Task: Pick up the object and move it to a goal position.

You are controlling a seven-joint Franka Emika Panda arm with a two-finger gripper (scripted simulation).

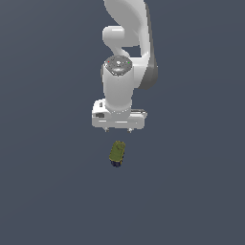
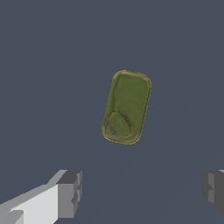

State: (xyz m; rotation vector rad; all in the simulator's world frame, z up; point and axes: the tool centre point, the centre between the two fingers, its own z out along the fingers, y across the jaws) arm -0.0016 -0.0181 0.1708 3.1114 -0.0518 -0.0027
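Note:
The object [image 1: 117, 153] is a small can with an olive-green top and a dark navy body, standing on the grey floor just below my gripper in the exterior view. In the wrist view its rounded-rectangle green top [image 2: 127, 107] shows from above, with a pull-tab shape on it. My white gripper [image 1: 118, 129] hangs above the floor, apart from the can. In the wrist view my gripper [image 2: 142, 192] is open and empty; one grey fingertip [image 2: 70, 192] shows on each side, and the can lies beyond the gap between them.
The floor [image 1: 48, 191] is a plain dark grey surface. The white arm [image 1: 127, 43] rises toward the top of the exterior view. No other objects show.

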